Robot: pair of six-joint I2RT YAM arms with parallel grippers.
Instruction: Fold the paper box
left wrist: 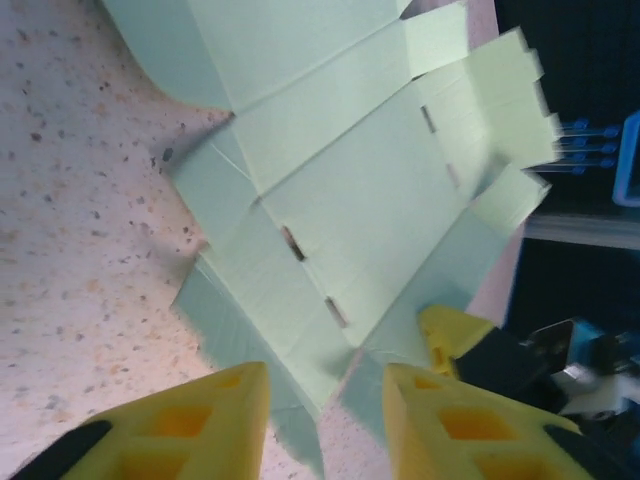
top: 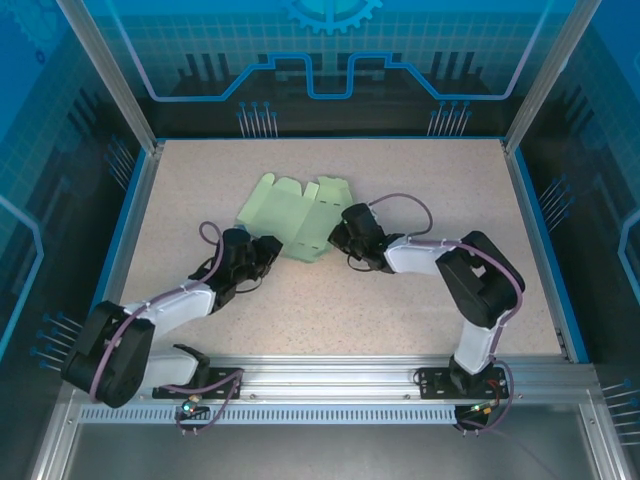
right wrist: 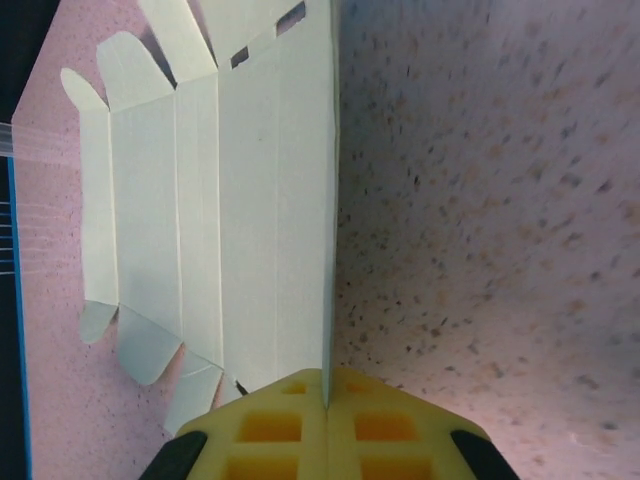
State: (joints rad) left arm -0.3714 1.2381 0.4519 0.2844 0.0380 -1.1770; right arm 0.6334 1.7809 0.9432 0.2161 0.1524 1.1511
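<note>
bright even light, soft shadows, slightly blurred wrist views

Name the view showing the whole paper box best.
Top external: the paper box sits in frame nearly whole, flaps included. Left wrist crops its slotted panels close up; right wrist shows panels and rounded flaps obliquely.

speckled beige table [top: 400, 300] with blue edging. lying on it, at about 11 o'clock from the table's centre: the paper box [top: 290, 215], a pale green die-cut sheet, unfolded and creased, its rounded flaps pointing toward 12 o'clock.
</note>
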